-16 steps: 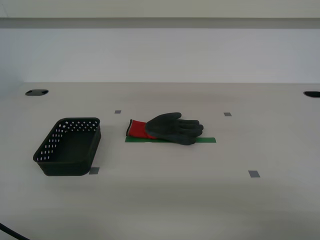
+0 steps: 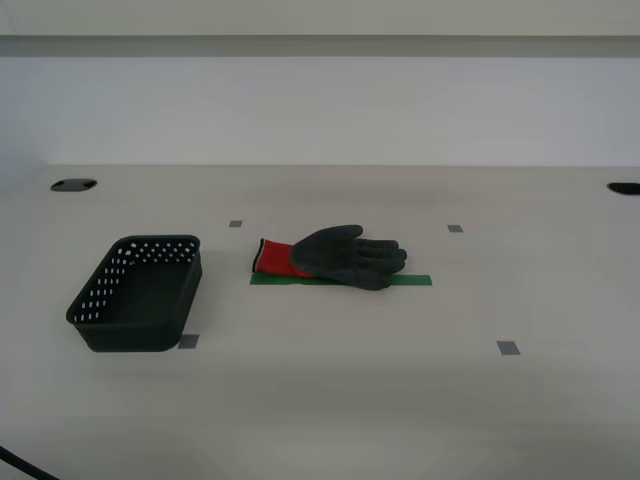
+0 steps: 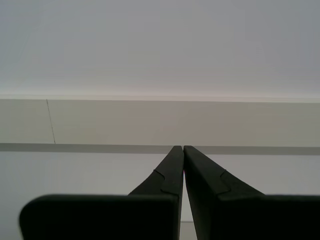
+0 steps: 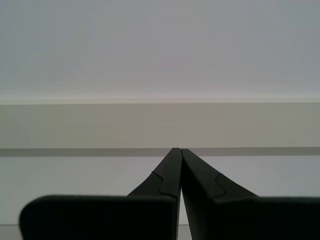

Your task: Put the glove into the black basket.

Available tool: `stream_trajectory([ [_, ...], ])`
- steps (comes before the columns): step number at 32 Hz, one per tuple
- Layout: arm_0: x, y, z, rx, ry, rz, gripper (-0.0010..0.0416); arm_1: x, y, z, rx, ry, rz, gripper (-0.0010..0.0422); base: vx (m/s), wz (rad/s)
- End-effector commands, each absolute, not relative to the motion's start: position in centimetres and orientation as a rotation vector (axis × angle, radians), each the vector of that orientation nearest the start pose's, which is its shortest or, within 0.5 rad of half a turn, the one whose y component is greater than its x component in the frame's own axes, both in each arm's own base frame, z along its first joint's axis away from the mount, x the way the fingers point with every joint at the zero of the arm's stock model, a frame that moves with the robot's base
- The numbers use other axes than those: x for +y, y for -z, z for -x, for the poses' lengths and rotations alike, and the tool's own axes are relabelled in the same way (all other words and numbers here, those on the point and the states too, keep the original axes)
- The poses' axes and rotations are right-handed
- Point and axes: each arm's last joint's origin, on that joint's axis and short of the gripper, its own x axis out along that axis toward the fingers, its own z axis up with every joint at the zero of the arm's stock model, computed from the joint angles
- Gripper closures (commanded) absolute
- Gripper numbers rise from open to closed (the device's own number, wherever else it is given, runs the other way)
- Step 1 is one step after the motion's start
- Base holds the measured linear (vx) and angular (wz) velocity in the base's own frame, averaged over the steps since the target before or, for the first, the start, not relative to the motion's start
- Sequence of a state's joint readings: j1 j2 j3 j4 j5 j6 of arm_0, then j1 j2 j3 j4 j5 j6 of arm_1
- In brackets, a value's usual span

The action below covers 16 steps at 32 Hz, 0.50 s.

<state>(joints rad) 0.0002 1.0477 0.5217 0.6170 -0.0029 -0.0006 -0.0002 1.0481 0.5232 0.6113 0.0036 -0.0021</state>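
Grey rubber over the palm and fingers, red knit at the cuff: the glove [image 2: 335, 256] lies flat near the middle of the bench [image 2: 400, 400], across a strip of green tape [image 2: 415, 280]. The black basket [image 2: 138, 292] stands well apart from it, toward the bench's left edge in the exterior view, and holds nothing we can see.

Neither arm shows in the exterior view. Our first tool [image 4: 176, 152] and our second tool [image 3: 179, 149] each have their tips pressed together, gripping nothing, and both point at a pale wall rather than at the bench.

Nothing of the task is done yet, as we judge it. The risks: a closed tool brought down would only push the limp glove along; a pinch on one finger may let the rest droop and catch on the basket's rim, leaving it hanging over the side.
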Motion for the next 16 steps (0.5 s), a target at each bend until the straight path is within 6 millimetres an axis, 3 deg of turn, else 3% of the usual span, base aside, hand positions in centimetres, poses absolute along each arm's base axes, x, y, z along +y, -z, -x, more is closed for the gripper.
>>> stream_trajectory([
  [1, 0.0, -27.0, -22.7, -0.094, -0.002, 0.000, 0.0405, 0.0, -27.0, -22.7, -0.090, 0.007, 0.003, 0.0412, 0.000, 0.000],
  [5, 0.0, -27.0, -22.7, -0.094, -0.003, 0.000, 0.0405, -0.1, -27.0, -22.7, -0.077, 0.018, 0.016, 0.0412, 0.000, 0.000],
  [11, 0.0, -27.0, -22.7, -0.094, -0.003, 0.000, 0.0405, -0.1, -27.4, -23.7, 0.228, 0.013, 0.046, 0.0412, 0.000, 0.000],
  [16, 0.0, -27.0, -22.7, -0.094, -0.002, 0.000, 0.0405, -0.1, -28.8, -24.3, 0.332, 0.032, 0.010, 0.0412, 0.000, 0.000],
])
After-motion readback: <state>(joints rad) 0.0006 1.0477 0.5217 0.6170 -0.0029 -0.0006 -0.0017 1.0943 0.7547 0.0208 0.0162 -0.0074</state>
